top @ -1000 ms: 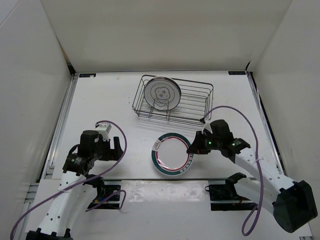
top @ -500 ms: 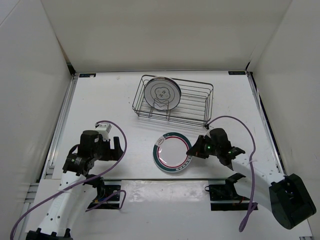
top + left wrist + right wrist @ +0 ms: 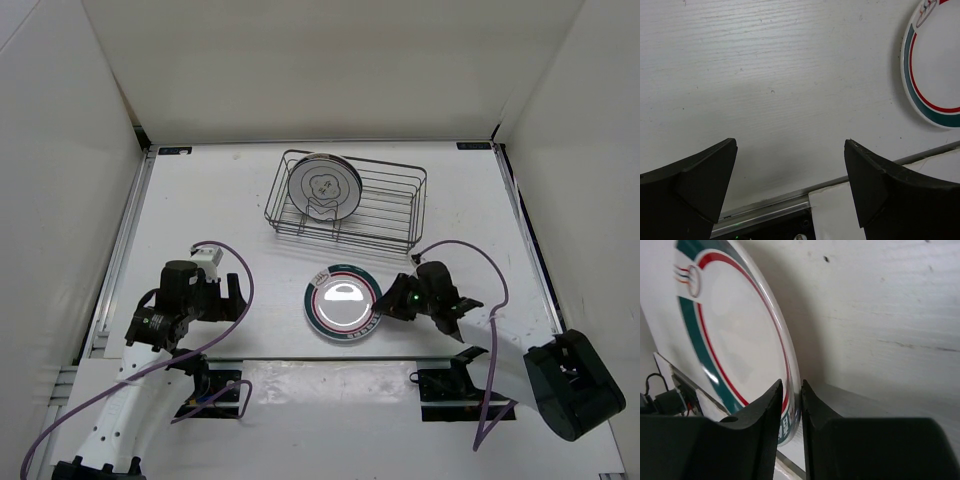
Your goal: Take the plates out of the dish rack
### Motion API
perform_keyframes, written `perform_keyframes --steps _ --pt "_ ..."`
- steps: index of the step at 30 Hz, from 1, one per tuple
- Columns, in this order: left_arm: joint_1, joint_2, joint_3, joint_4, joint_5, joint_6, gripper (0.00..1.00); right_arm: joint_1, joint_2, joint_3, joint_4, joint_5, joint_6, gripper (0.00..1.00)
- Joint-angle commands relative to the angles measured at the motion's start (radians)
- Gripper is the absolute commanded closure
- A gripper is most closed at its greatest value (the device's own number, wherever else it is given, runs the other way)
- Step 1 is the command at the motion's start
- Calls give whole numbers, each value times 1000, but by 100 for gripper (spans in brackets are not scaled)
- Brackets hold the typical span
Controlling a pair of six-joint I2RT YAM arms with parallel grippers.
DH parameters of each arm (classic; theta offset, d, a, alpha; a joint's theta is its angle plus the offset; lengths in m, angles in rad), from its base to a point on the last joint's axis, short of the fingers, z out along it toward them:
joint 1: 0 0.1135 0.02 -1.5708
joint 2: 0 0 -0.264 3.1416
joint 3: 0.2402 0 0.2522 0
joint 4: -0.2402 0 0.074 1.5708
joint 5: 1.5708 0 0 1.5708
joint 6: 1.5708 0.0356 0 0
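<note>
A white plate with a green-and-red banded rim (image 3: 343,305) lies low over the table in front of the dish rack (image 3: 392,208). My right gripper (image 3: 385,307) is opening at its right rim; in the right wrist view the rim (image 3: 790,365) sits between the two fingers (image 3: 762,420). A plain plate with a flower outline (image 3: 323,185) stands upright in the left part of the rack, with another plate's edge just behind it. My left gripper (image 3: 232,298) is open and empty at the left; the banded plate's edge (image 3: 932,65) shows at the upper right of its view.
White walls close in the table on the left, back and right. A metal rail (image 3: 300,352) runs along the table's near edge, just in front of the banded plate. The arm bases and purple cables (image 3: 480,245) sit at the near side.
My right gripper has moved down and toward the near edge with the banded plate, which has tipped from tilted to nearly flat over the table. The left arm has not moved.
</note>
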State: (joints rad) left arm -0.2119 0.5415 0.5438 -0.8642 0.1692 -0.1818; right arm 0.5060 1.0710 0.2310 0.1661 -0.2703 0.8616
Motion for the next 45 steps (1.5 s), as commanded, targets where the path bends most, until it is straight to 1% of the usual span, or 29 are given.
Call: perform_keyframes --steps 1,3,9,13,14,15,17,18,19,21,22,23,24,26,29,30,31,32,33,34,35,36,37,38,39,40,42,43,45 --pt "-4 2 2 1 6 -2 0 3 10 -25 26 28 13 75" --pt "-3 -2 4 1 6 -2 0 0 12 -35 21 29 16 67" --pt "-3 -3 4 1 6 -2 0 0 17 -33 -20 28 -4 56" --pt "-3 -6 2 -1 3 -2 0 -1 -17 22 -144 39 -56 54" --pt "-3 -8 4 -2 1 -1 0 -1 -51 28 -164 42 -79 54" --pt "-3 -8 4 -2 1 -2 0 0 -63 42 -234 48 -108 51" --pt "-1 -12 4 -1 -2 -2 0 -1 -121 95 -320 69 -166 49" --pt "-3 -11 4 -2 0 -1 0 -1 -137 115 -406 101 -206 47" --pt "-1 -12 2 -4 0 -2 0 -4 -175 173 -471 127 -249 47" --pt "-3 -12 2 -4 1 -2 0 -1 -196 214 -578 182 -320 46" --pt "-4 -12 4 1 0 -1 0 -1 -219 269 -606 224 -335 46" --pt "-1 -17 2 1 0 -4 0 -1 -247 286 -682 246 -351 46" --pt "-1 -17 4 1 4 -1 0 0 -256 303 -698 313 -384 44" --pt "-3 -15 2 1 4 -4 0 0 -298 372 -702 344 -412 44" --pt "-3 -14 2 4 9 -2 0 0 -319 442 -585 284 -547 43" --pt "-1 -15 1 1 10 -2 0 -1 -281 488 -503 249 -571 42" --pt "-3 -14 2 4 10 -2 0 0 -257 511 -472 214 -628 42" --pt "-1 -14 2 2 10 -4 0 2 -231 590 -444 177 -683 42" --pt "-3 -12 2 2 10 -2 0 0 -121 623 -404 160 -714 42" --pt "-3 -15 2 2 9 -4 0 2 -80 661 -402 111 -802 42" --pt "-3 -14 1 1 9 -1 0 2 0 786 -407 102 -823 42" --pt "-1 -12 4 1 9 -2 0 3 44 829 -437 103 -844 43" --pt "-3 -12 5 2 7 -2 0 0 151 864 -445 102 -893 43" --pt "-1 -14 2 -2 4 -1 0 0 183 954 -444 100 -904 43" --pt "-3 -14 2 -2 4 -2 0 -1 210 978 -438 102 -921 43" --pt "-1 -15 2 1 1 -1 0 0 289 1019 -433 100 -947 43" --pt "-3 -14 5 2 3 -2 0 -3 345 1108 -419 98 -998 43" --pt "-3 -11 1 1 4 -2 0 -1 425 1129 -418 94 -1013 44" --pt "-3 -8 1 4 0 -1 0 -4 480 1218 -416 76 -1041 46"
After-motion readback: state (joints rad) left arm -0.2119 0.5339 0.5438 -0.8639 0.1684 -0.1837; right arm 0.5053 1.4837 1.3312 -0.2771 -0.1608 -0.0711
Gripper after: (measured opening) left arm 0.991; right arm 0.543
